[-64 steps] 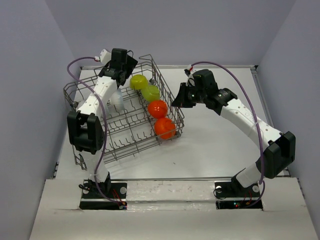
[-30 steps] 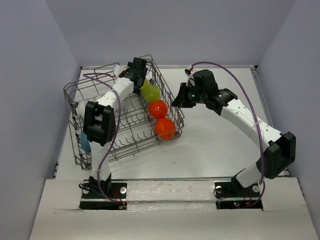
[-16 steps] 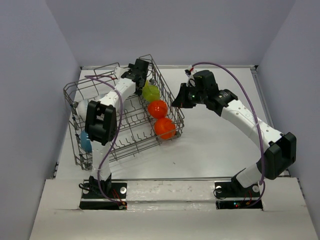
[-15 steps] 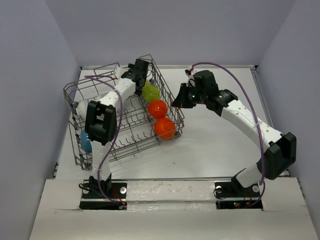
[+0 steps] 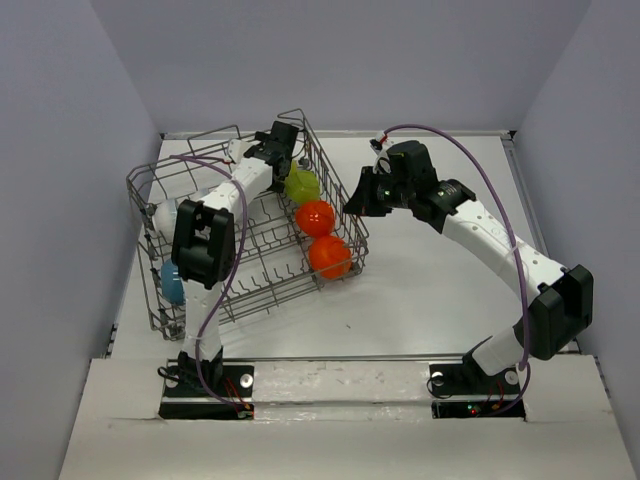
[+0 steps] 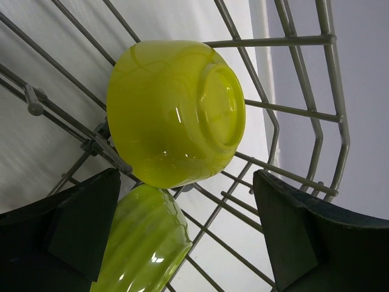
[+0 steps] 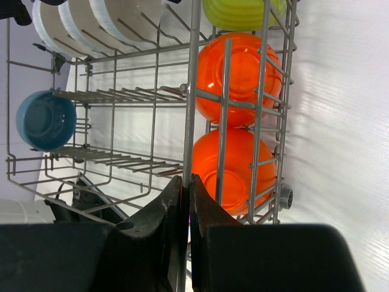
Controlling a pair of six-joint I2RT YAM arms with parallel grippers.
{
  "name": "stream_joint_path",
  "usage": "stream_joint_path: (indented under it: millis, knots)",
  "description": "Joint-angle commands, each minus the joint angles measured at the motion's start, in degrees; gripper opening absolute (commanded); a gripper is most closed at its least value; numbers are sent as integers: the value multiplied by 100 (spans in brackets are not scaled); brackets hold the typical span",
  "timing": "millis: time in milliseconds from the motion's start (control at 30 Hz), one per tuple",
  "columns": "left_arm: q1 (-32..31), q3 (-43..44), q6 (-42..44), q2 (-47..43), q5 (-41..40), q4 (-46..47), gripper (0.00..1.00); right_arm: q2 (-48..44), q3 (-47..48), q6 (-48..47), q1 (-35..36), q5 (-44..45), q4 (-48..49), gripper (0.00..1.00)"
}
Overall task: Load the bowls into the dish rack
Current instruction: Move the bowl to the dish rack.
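From above, the left gripper, fingers wide apart, mostly hides a yellow-green bowl in the dish rack; white bowls are cut off; the right gripper pinches the rack's rim wire; white table, lilac walls

Grey dish rack; bowls yellow-green, orange, blue, white.

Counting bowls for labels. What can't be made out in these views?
- Right wrist view: white bowls and a yellow-green bowl are cut off by the top edge.
- Left wrist view: the lower yellow-green bowl runs off the bottom edge.
- Top view: inside the dish rack, the left arm hides most white bowls and part of the blue bowl.
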Motion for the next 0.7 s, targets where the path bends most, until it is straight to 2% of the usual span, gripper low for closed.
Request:
stream_joint_path:
  millis: [0, 333, 667]
  knots:
    - [-35, -33, -197, -2, -347, -65, 99, -68, -181, -382, -50, 35, -328, 6]
    - [-35, -6, -303, 104, -374, -3, 99, -85, -295, -356, -50, -62, -293, 5]
    - [-52, 90, -347, 166, -523, -82, 97, -287, -506, -268, -50, -27, -249, 1]
